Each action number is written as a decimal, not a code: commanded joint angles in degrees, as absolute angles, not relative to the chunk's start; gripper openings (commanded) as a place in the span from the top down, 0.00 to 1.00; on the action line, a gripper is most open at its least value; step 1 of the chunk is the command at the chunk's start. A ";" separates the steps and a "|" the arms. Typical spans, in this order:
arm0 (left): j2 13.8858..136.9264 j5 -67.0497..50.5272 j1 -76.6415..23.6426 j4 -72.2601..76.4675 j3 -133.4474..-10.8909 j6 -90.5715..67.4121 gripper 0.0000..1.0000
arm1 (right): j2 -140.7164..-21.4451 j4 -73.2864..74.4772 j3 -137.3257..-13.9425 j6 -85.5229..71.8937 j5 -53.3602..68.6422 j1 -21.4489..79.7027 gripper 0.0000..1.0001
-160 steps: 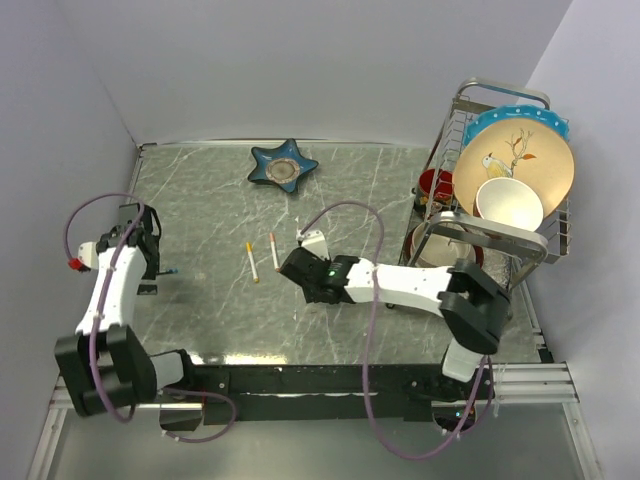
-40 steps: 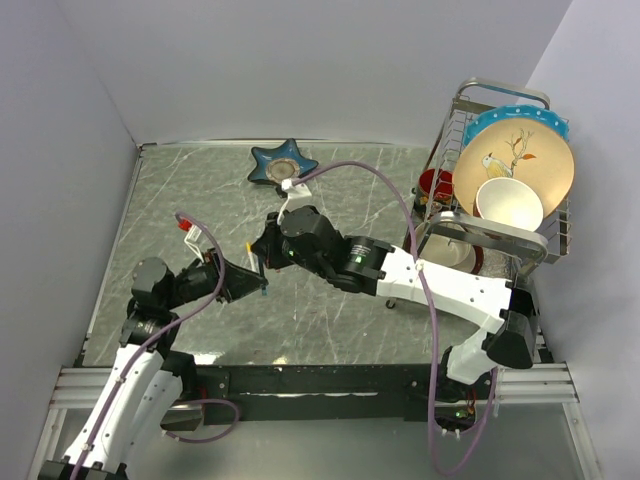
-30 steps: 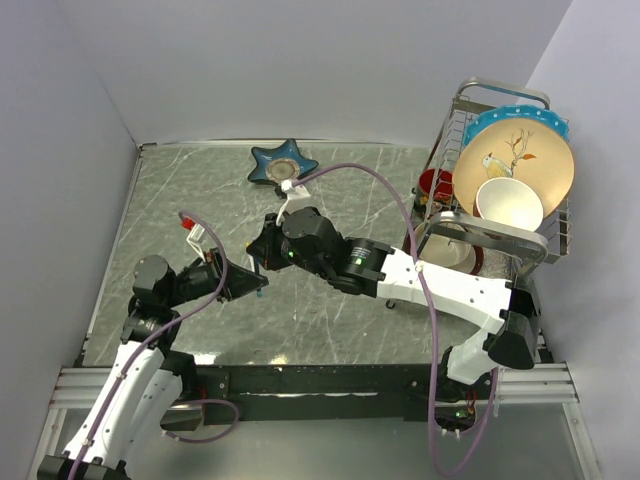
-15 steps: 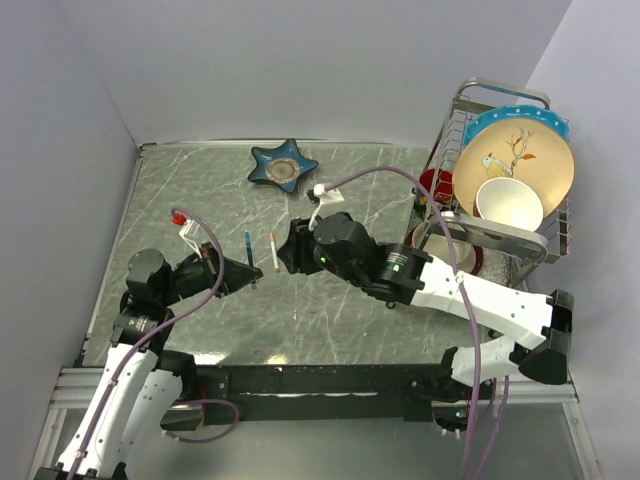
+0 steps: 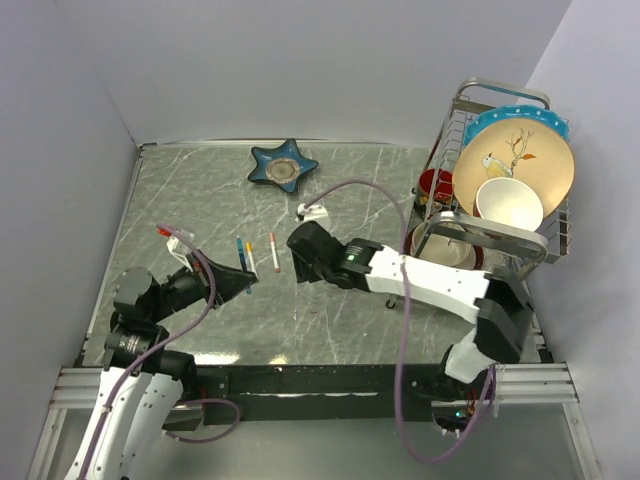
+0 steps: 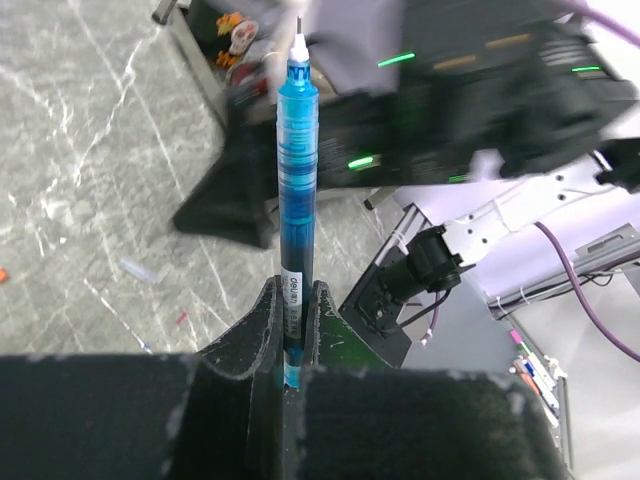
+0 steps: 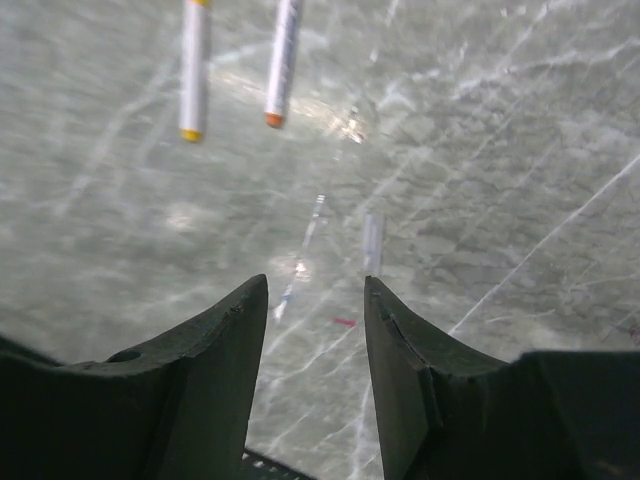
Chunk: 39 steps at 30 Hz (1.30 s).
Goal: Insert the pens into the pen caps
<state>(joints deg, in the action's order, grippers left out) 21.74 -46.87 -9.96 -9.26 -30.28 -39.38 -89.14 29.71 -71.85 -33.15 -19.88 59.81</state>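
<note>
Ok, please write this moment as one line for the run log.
left gripper: shut on blue pen, nib pointing out | right gripper: open, empty | two white pens: lying on table

"deli" on blue pen (image 6: 296,190) label

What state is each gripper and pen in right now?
left gripper: shut on the blue pen.
blue pen: held by its tail end, tip bare.
right gripper: open, empty, over the table.
yellow-ended white pen: lying flat on table.
orange-ended white pen: lying flat beside it.
</note>
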 commanded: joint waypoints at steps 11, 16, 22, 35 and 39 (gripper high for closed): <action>16.26 -43.16 -9.93 -9.31 -31.46 -38.76 0.99 | -105.72 29.09 -74.88 -29.44 -15.91 56.43 0.53; 15.73 -42.98 -9.93 -9.67 -31.55 -38.76 0.99 | -108.80 29.79 -76.64 -28.65 -16.26 56.16 0.55; 15.91 -42.63 -9.93 -9.40 -31.38 -38.94 0.99 | -112.23 30.49 -78.13 -27.95 -16.96 56.16 0.59; 16.17 -42.01 -9.93 -9.93 -31.64 -38.76 0.99 | -114.08 32.17 -76.47 -28.30 -20.65 55.72 0.81; 16.26 -41.66 -9.93 -9.76 -31.47 -38.85 0.99 | -112.59 30.68 -74.36 -29.18 -20.04 55.20 0.85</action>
<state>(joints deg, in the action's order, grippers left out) 16.27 -42.37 -9.96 -11.16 -30.24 -39.66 -113.38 30.59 -77.12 -28.62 -18.41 56.34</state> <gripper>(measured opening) 0.070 0.235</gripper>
